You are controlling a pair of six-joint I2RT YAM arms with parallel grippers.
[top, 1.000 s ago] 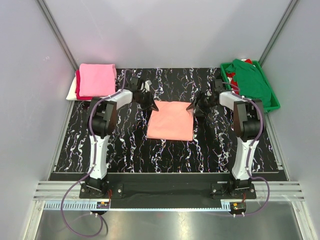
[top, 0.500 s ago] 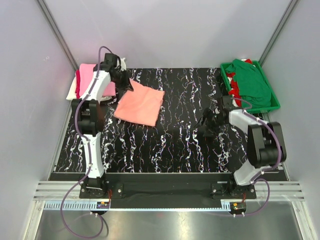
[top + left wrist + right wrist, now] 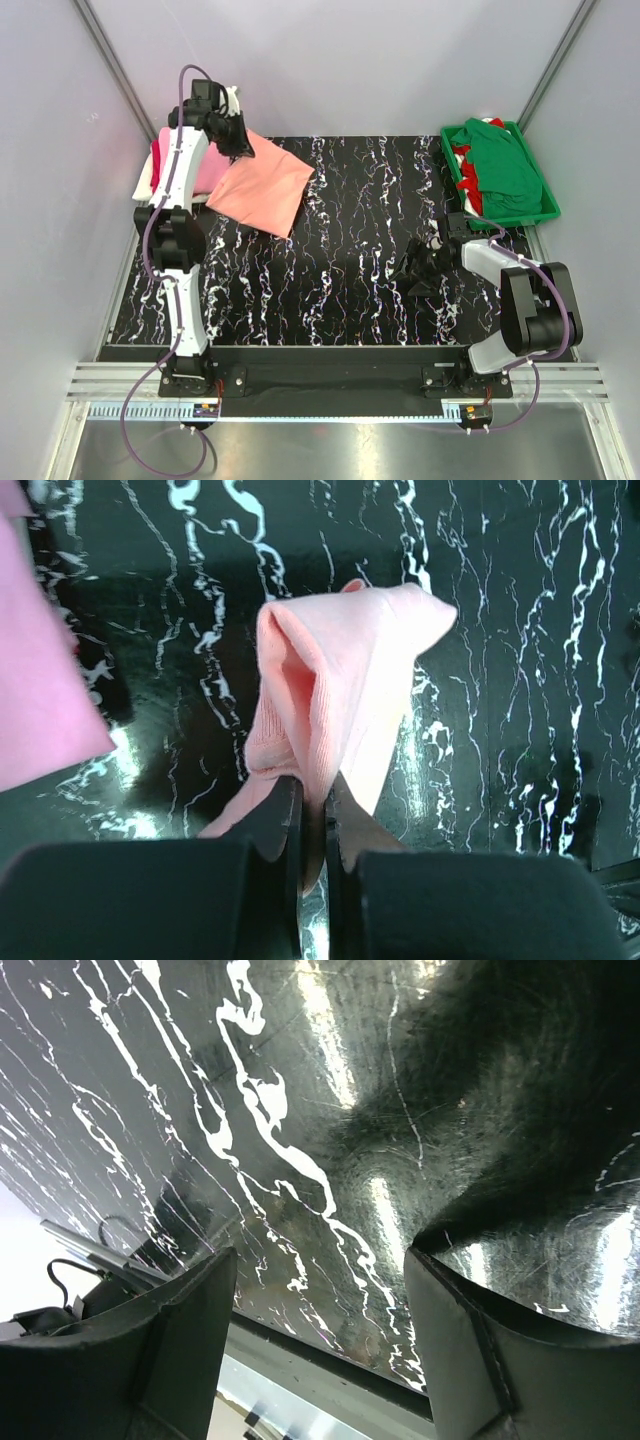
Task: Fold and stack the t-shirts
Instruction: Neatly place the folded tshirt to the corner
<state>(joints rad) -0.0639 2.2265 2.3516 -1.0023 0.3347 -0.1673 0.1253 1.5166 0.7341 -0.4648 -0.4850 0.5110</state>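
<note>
Salmon-peach t-shirt (image 3: 345,670) in left end effector (image 3: 312,788), pinch visible wrist-side only

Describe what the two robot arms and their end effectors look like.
The left arm and right arm have white shells, black joints and black bases. A thin purple cable runs from each base up the arm. The left end effector and right end effector are matte black, each with two blunt, wedge-shaped fingers.
</note>
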